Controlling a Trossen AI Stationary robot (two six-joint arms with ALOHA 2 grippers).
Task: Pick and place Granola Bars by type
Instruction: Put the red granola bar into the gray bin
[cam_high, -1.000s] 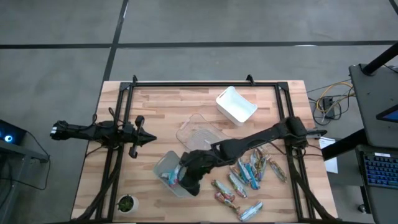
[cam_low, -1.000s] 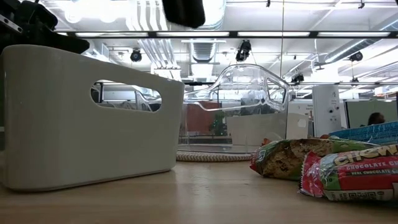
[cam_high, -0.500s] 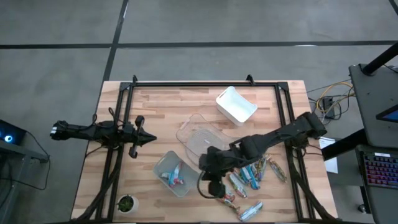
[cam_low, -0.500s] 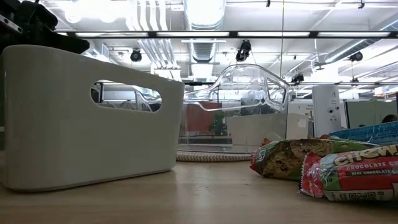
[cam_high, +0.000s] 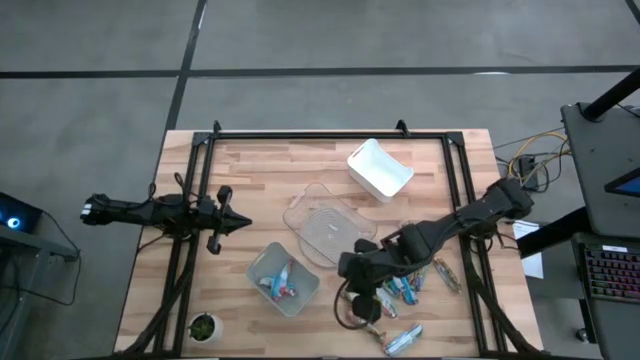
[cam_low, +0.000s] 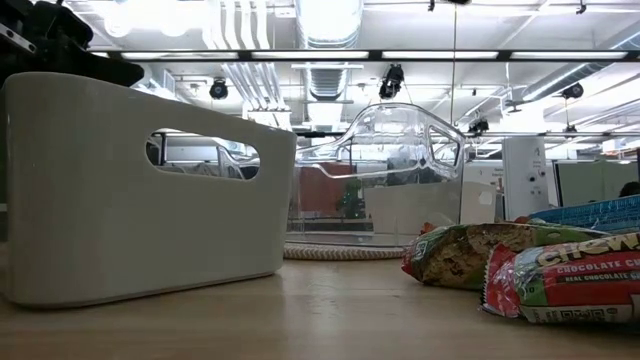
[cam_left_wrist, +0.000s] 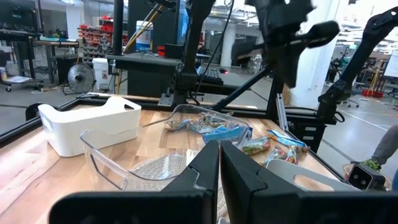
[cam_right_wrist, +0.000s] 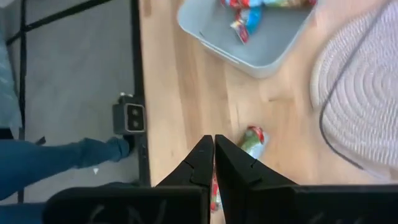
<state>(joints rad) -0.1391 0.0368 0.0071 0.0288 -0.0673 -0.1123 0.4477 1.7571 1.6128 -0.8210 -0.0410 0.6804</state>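
Note:
My right gripper (cam_high: 364, 298) hangs shut over the table's near middle, pointing steeply down, just right of the grey bin (cam_high: 283, 280). That bin holds a few blue and red granola bars (cam_right_wrist: 245, 15). A red-and-green bar (cam_right_wrist: 252, 140) lies on the wood just beyond the fingertips (cam_right_wrist: 213, 149), which touch nothing. Several more bars (cam_high: 402, 280) lie loose to the right, and two show close up in the low view (cam_low: 565, 280). My left gripper (cam_left_wrist: 219, 163) waits shut at the left edge (cam_high: 235, 222), pointing level.
A clear bin (cam_high: 325, 225) sits on a woven mat (cam_right_wrist: 364, 99) at the centre, a white bin (cam_high: 380, 168) at the far side. A small potted plant (cam_high: 203, 326) stands near the front left corner. A person's leg (cam_right_wrist: 68, 158) shows beside the near edge.
My right gripper has come up out of the grey bin and gone toward the table's right edge, to the loose bars, tipping and rolling on the way. It has stayed shut. The bars in the grey bin lie where they were.

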